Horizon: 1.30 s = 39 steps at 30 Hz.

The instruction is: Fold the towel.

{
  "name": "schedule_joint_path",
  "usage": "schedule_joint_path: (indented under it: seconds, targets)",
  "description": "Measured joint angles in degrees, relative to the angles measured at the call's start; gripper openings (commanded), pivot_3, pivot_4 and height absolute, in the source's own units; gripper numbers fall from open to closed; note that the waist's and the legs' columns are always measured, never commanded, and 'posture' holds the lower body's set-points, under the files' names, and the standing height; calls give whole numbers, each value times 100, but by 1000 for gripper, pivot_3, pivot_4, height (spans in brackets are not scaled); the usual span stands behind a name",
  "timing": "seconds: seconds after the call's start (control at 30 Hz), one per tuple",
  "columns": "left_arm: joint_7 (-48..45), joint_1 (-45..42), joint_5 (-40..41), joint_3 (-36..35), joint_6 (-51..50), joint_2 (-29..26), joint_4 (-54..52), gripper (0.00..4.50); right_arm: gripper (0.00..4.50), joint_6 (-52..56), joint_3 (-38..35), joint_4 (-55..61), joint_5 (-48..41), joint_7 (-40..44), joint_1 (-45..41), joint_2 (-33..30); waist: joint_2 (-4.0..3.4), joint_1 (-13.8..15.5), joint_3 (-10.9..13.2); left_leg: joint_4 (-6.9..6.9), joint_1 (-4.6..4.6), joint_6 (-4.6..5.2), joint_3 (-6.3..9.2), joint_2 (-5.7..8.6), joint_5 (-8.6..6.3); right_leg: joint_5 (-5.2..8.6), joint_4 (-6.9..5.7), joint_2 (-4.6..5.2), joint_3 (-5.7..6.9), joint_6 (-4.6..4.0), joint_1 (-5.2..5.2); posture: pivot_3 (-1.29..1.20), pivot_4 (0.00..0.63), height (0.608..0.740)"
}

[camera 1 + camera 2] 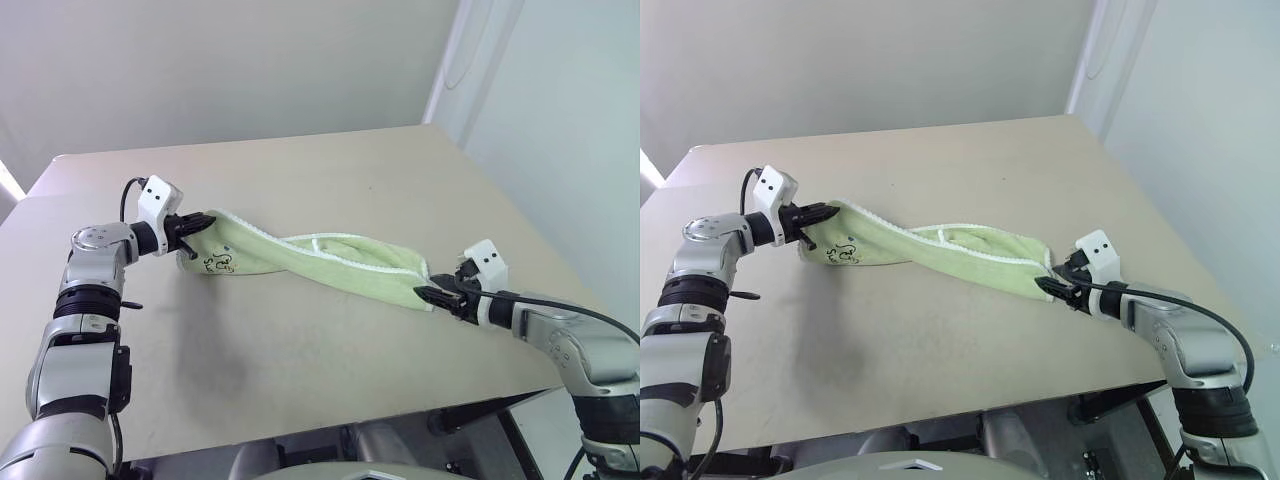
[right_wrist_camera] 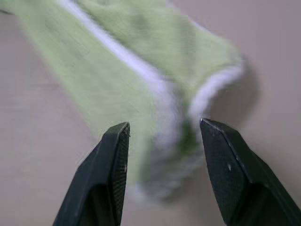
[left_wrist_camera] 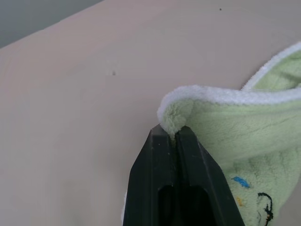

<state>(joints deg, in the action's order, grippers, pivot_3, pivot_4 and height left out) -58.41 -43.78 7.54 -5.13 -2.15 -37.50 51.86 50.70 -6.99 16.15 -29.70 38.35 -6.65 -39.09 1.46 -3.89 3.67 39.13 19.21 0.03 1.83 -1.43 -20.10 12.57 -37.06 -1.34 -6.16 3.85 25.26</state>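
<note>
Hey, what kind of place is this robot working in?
Probably a plain test room or lab rather than a home. A bare beige table stands by blank pale walls, and the only thing on it is a lime-green towel, set out for folding practice. Nothing domestic is in view.

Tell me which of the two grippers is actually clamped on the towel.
The left gripper: its fingers are shut on the towel's white-edged end by the dark scribble mark. The right gripper stands open, the other end between its fingers.
</note>
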Motion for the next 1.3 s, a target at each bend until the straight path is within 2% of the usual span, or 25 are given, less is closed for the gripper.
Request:
schedule_joint_path:
  seconds: [0.2, 0.53, 0.67, 0.8, 1.07, 1.17, 1.3]
  targets:
    - [41, 35, -16, 0, 5, 1, -24, 0, 2464, 245, -118, 346, -380, 166, 174, -22, 0, -8, 0, 2, -3, 0, -1, 0, 0, 0, -2, 0, 0, -2, -1, 0, 0, 712]
    - [130, 89, -121, 41, 43, 36, -24, 0, 2464, 83, 257, -238, 133, -166, -180, 54, 0, 2, 0, 2, 0, 0, -2, 0, 0, -2, 0, 0, -1, -2, 0, 0, 0, 712]
    - [122, 92, -119, 37, 42, 35, -24, 0, 1576, -3, 282, -262, 150, -169, -188, 76, 0, -3, 0, 2, 0, 0, -2, 0, 0, -2, -1, 0, -1, -2, 0, 0, 0, 712]
    - [96, 132, -102, 0, 22, 15, -31, 0, 135, -126, 275, -262, 149, -197, -243, 186, 0, -11, 0, 2, -3, 0, -2, 0, 0, -3, -4, 0, -1, -2, 0, 0, 0, 712]
    - [6, 129, 141, -185, -239, -58, -75, 0, 59, -341, -113, -313, 63, -330, -726, 389, 0, -11, 0, 3, -2, 0, -1, 0, 0, -4, -5, 0, -1, -2, 0, 0, 0, 712]
    - [421, -199, 162, -256, -243, -42, 150, 0, 59, -558, -319, -674, 83, -608, -1406, 544, 0, -5, 0, 6, -2, -3, 0, 0, 3, -10, -6, 0, 0, -9, 0, 0, 0, 712]
    - [1315, -1101, 46, -296, -33, 83, 845, 0, 59, -1204, -321, -1687, 501, -1061, -2515, 747, 1, 0, -1, 7, -4, -7, 1, 2, 5, -21, -2, 0, 0, -9, -4, 0, 0, 712]
